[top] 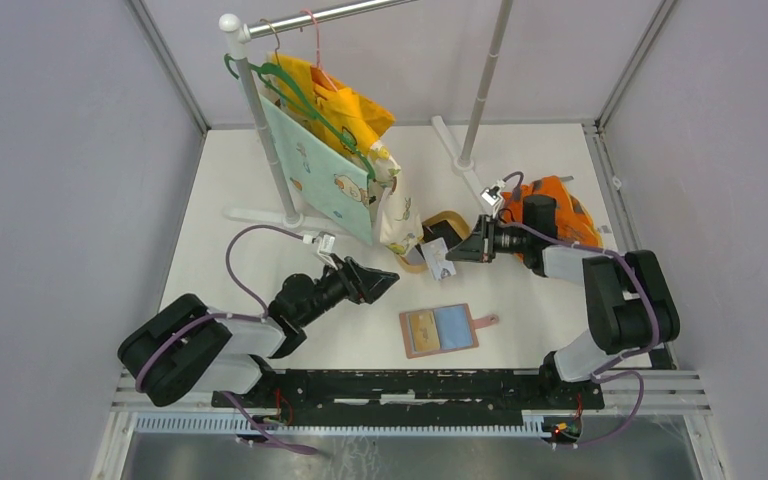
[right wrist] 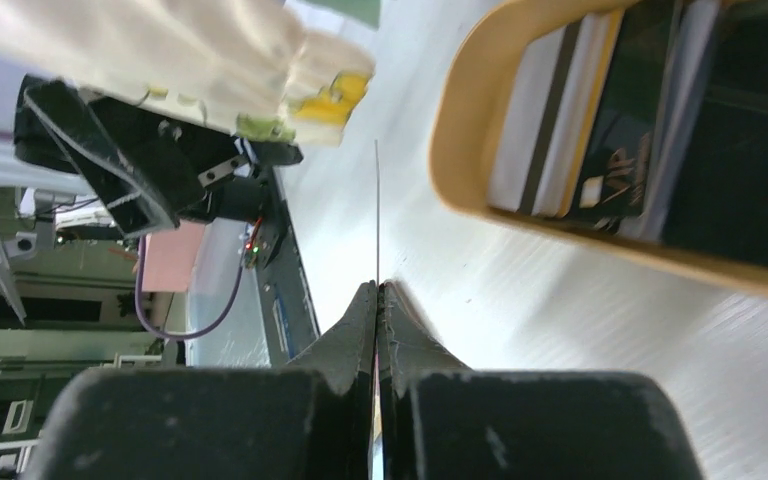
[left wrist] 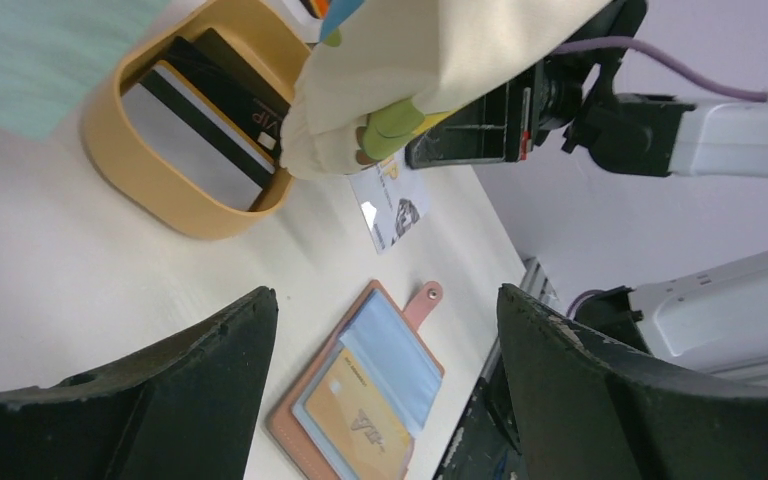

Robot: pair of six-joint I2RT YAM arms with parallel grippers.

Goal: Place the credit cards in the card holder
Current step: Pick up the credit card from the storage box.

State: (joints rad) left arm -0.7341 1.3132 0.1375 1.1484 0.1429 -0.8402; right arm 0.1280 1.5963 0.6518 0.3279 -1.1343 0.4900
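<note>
Now | left claw (left wrist: 385, 300) apart | right claw (right wrist: 377, 288) clamped on a white card (left wrist: 390, 208)

High rear overhead view; two close, low wrist views; tan dish (left wrist: 150, 200) in both

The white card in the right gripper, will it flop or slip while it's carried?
Probably stiff: the white card runs as a straight line out of the shut right gripper. Its glossy face suggests it could slide, pinched near one edge.
</note>
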